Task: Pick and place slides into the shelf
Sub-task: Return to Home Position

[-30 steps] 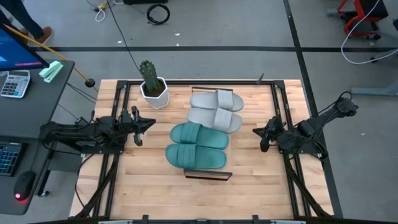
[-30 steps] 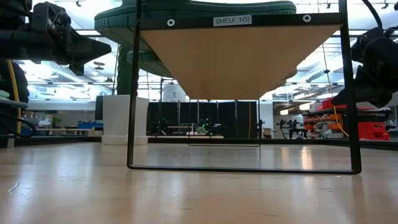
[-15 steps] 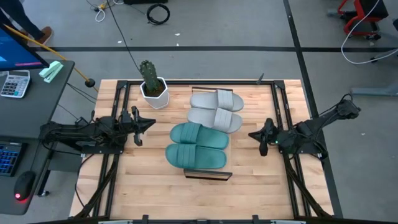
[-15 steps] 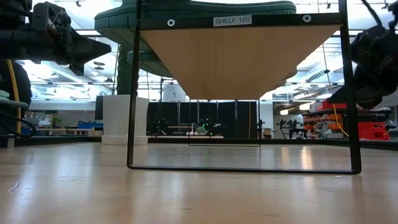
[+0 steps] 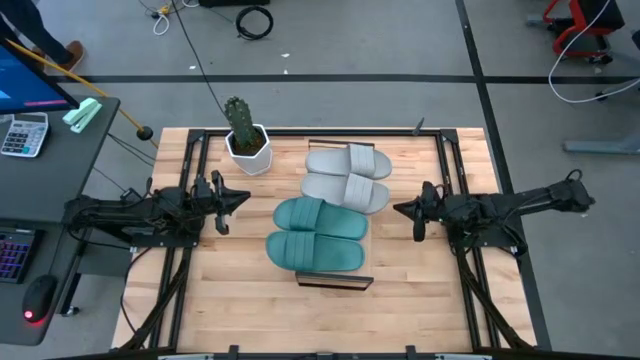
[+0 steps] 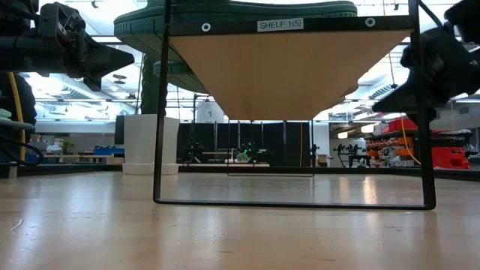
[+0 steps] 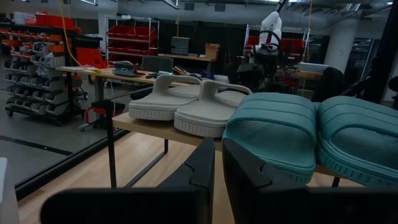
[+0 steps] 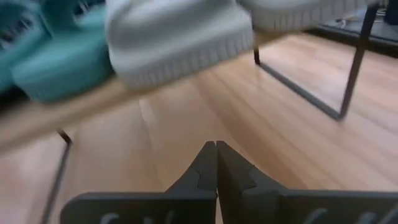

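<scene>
All the slides lie sole-down, side by side, on the shelf (image 5: 335,283), which stands in the middle of the table on thin dark legs (image 6: 159,112). The grey pair (image 5: 346,176) is at its far end and the teal pair (image 5: 317,235) at its near end. My left gripper (image 5: 240,197) hovers shut, left of the shelf, pointing at the teal slides (image 7: 273,134). My right gripper (image 5: 402,210) hovers shut, right of the shelf, level with a grey slide (image 8: 180,37). Neither touches anything.
A cactus in a white pot (image 5: 247,140) stands on the table's far left part, beside the grey slides. Dark frame rails (image 5: 455,170) run along the table's left and right sides under the arms. Bare wood lies near the table's near edge (image 5: 320,320).
My right gripper has moved toward the table's left, closer to the shelf, as its arm stretched out flatter; in the low view it has also risen a little. The left arm, the slides and the shelf have kept still.
</scene>
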Motion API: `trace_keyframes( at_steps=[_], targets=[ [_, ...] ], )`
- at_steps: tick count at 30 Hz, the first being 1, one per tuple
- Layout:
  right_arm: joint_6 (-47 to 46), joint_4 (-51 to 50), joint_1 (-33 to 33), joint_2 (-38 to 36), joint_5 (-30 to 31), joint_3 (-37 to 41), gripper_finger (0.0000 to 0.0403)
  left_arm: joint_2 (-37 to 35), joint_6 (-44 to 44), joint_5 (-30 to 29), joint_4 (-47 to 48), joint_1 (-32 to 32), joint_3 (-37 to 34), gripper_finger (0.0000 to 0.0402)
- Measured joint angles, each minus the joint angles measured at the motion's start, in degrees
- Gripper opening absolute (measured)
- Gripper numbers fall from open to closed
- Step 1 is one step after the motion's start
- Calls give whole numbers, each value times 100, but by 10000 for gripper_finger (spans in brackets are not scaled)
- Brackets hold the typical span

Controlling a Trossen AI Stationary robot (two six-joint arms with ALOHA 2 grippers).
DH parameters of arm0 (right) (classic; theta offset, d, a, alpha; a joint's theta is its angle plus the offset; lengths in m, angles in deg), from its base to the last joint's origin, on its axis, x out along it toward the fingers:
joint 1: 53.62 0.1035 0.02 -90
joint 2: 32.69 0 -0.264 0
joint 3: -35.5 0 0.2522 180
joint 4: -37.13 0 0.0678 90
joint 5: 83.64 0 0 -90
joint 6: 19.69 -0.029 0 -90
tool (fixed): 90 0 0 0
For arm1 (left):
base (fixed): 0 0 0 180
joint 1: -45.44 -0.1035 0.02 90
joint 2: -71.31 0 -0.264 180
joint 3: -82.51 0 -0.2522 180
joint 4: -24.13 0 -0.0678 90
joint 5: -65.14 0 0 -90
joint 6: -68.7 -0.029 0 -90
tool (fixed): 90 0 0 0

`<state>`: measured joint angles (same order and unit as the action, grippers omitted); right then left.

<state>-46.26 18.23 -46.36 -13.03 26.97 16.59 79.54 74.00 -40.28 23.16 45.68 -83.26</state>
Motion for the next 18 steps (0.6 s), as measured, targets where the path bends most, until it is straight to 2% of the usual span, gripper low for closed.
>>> trace_keyframes(
  at_steps=[3, 10, 18],
  targets=[
    [128, 316, -185, -78, -174, 0, 0, 0, 2, 0, 1, 1, 0, 32],
    [435, 288, -536, -518, -527, 0, 0, 0, 3, 0, 1, 0, 0, 23],
    [614, 336, -1095, -827, -1122, 0, 0, 0, 1, 0, 1, 0, 0, 35]
  ],
)
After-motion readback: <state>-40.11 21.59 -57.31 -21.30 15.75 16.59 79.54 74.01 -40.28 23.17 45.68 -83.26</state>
